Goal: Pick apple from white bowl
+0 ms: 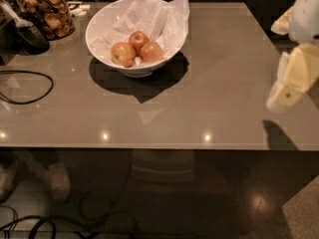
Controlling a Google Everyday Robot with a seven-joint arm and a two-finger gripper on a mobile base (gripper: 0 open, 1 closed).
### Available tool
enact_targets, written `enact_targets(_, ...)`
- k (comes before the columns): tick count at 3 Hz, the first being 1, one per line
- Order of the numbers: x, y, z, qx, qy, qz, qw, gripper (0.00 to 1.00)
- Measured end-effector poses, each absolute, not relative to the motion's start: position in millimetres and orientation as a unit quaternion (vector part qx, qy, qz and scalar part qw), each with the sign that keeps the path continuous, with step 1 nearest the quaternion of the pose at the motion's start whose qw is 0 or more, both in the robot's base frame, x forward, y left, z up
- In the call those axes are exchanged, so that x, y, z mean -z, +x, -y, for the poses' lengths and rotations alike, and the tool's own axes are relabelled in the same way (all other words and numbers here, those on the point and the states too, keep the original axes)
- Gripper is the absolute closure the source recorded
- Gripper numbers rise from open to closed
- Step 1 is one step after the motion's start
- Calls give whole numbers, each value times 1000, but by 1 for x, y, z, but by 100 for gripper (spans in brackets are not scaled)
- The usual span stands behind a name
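The white bowl (102, 26) stands on the grey table at the back left, lined with crumpled white paper (159, 14). Three apples lie in it: a red one at the back (138, 39), a red one at the right (151, 52), and a paler yellow-orange one at the left (122, 54). My gripper (291, 81) hangs at the right edge of the view, above the table's right side, far from the bowl. It holds nothing that I can see.
A glass jar of brown snacks (46, 11) stands at the back left. A black object (27, 34) lies beside it. A black cable (25, 86) loops on the table's left side. The table's front edge (159, 147) runs across the middle.
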State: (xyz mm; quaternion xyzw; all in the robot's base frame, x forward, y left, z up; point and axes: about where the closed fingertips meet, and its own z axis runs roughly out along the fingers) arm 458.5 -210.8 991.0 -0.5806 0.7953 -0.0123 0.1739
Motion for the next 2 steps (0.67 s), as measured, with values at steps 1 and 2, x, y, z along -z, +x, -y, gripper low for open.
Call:
enact_targets(1, -1014, 498, 199, -18, -549, -814, 191, 0)
enact_targets(2, -1035, 534, 175, -26, -546, -812, 204, 0)
